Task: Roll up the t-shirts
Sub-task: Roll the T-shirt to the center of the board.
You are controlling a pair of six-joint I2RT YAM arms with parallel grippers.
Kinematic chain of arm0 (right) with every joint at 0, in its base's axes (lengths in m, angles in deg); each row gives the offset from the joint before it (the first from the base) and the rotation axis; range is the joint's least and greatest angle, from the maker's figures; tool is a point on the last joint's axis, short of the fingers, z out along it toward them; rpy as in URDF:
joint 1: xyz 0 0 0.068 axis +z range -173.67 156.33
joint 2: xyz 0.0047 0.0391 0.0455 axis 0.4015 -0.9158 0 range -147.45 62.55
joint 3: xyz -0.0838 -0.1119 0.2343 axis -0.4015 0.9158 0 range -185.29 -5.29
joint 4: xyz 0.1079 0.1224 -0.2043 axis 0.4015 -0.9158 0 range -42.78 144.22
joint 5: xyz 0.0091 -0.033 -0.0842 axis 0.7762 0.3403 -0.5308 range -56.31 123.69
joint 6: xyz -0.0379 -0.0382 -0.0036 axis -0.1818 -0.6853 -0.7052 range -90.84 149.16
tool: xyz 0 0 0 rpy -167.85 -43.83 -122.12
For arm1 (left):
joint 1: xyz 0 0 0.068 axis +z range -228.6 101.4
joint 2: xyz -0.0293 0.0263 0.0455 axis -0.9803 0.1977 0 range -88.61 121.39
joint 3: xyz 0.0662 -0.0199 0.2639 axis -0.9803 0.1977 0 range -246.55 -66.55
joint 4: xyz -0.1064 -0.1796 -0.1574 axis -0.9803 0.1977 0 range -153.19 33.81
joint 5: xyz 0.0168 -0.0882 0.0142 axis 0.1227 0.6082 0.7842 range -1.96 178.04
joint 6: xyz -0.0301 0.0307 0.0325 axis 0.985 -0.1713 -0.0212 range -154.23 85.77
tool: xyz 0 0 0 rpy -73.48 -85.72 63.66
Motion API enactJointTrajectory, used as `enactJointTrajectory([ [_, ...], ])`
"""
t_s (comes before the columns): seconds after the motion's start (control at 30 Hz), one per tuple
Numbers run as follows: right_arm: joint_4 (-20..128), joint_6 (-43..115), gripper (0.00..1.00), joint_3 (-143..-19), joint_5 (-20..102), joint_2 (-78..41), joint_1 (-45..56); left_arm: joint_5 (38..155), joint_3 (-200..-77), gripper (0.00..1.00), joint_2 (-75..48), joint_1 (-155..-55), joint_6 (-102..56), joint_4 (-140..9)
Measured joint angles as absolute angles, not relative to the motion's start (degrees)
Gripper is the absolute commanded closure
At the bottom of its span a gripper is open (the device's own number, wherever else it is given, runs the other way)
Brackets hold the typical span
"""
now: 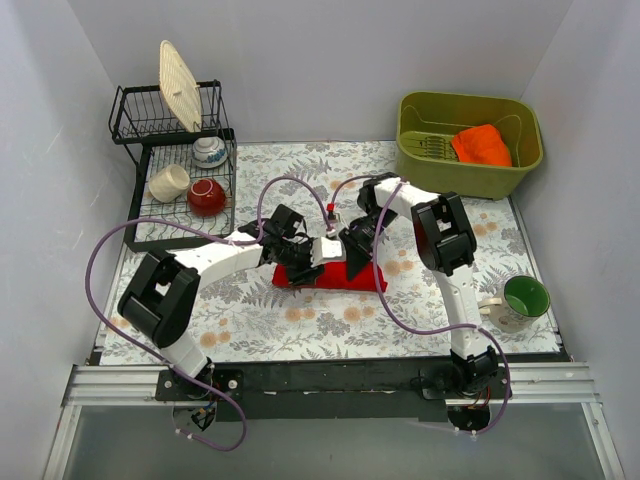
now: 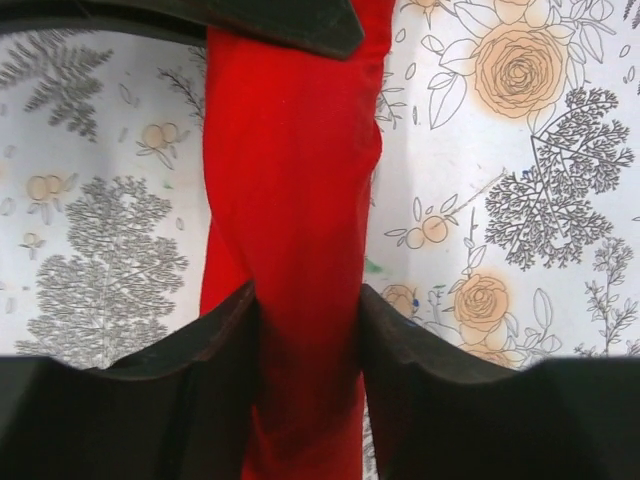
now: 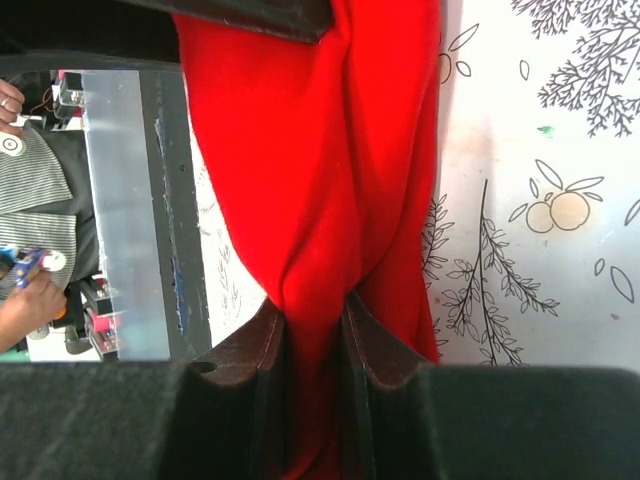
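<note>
Where the floral tabletop (image 1: 250,330) meets the back wall, an olive-green bin (image 1: 470,185) sits at the far right corner. It holds the orange bundle (image 1: 482,145), bunched against its right half, and beside that a yellow-green pronged piece (image 1: 432,148) whose nature I cannot tell. At the far left stands a black wire dish rack (image 1: 135,235). A pale ribbed plate (image 1: 180,85) stands on edge in its upper tier. Its lower tray carries a white patterned bowl (image 1: 209,151), a cream cup (image 1: 168,183) lying on its side, and a glossy red bowl (image 1: 207,196), the three close together. A mug (image 1: 525,298) with a green inside rests near the right edge, well apart from the bin. The red t-shirt (image 1: 360,278) lies at the middle of the tabletop, gathered into a narrow band. Its long axis runs left to right, roughly parallel to the near edge, with its right end a touch nearer the arms. The left claw (image 1: 300,252) is on its left part and the right claw (image 1: 352,250) just beside it toward the middle. In the left wrist view the red t-shirt (image 2: 290,150) runs straight up the frame, and the left claw (image 2: 305,300) has a finger pressed against each side of the cloth. In the right wrist view the red t-shirt (image 3: 320,150) shows a twisted fold, narrowing where the right claw (image 3: 312,310) pinches it tightly.
</note>
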State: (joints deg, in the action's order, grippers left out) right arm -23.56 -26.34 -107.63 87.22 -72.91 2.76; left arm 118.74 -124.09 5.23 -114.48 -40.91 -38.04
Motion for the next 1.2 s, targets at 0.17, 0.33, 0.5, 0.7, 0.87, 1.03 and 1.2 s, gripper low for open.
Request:
enactJointTrajectory([
  [0.17,-22.2,-26.6,0.41,-106.5,86.1,-71.2,2.7,120.4,-123.1,0.71,5.6,-114.2,-40.6,-38.6],
  [0.33,-16.5,-25.6,0.02,-105.2,81.8,-64.6,-0.2,124.8,-123.9,0.75,7.5,-111.8,-40.0,-37.2],
  [0.5,-7.4,-23.3,0.01,-101.4,77.9,-53.2,-7.2,131.6,-129.5,0.75,13.7,-108.1,-39.2,-32.3],
  [0.7,18.2,-22.1,0.01,-71.8,67.7,-23.1,-2.8,137.1,-133.8,0.76,18.2,-105.5,-38.0,-28.4],
  [0.87,38.9,-28.4,0.01,-47.6,60.0,-4.4,12.2,141.2,-135.2,0.75,20.7,-103.3,-35.7,-27.8],
  [1.03,43.5,-31.4,0.02,-45.3,56.4,-10.3,17.0,144.5,-135.8,0.76,22.8,-102.2,-34.9,-27.5],
  [1.2,48.2,-31.8,0.01,-46.3,54.0,-14.6,19.5,146.1,-136.2,0.77,23.8,-101.7,-34.9,-27.1],
])
